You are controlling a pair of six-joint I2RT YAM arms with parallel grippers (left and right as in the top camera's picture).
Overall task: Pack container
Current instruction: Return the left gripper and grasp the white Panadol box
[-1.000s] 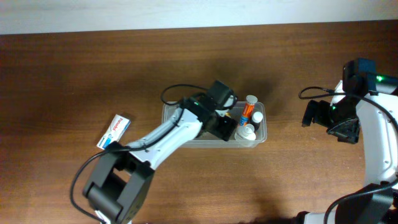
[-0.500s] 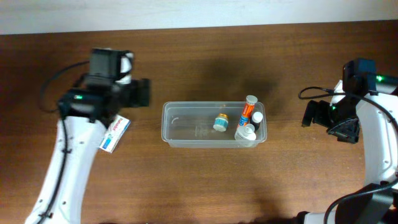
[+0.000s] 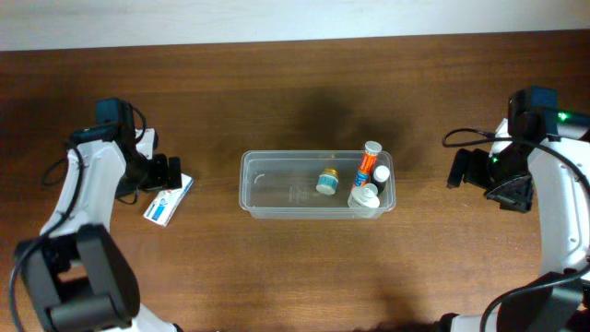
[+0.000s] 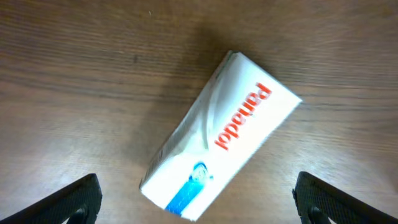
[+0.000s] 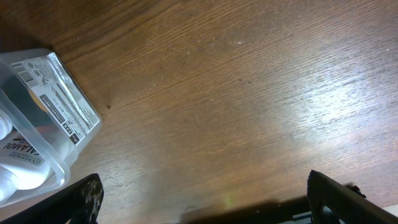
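You have a dark wood-grain table [image 3: 295,277] running back to a pale wall strip [image 3: 277,18] along its far edge. The container [image 3: 277,191] sits mid-table, with small bottles [image 3: 371,180] bunched toward its right end. Your left gripper [image 3: 169,173] hangs with its fingers spread wide over the Panadol box [image 3: 168,198], which lies flat left of the container. Your right gripper [image 3: 458,170] is also spread, well apart to the container's right, with bare wood between them
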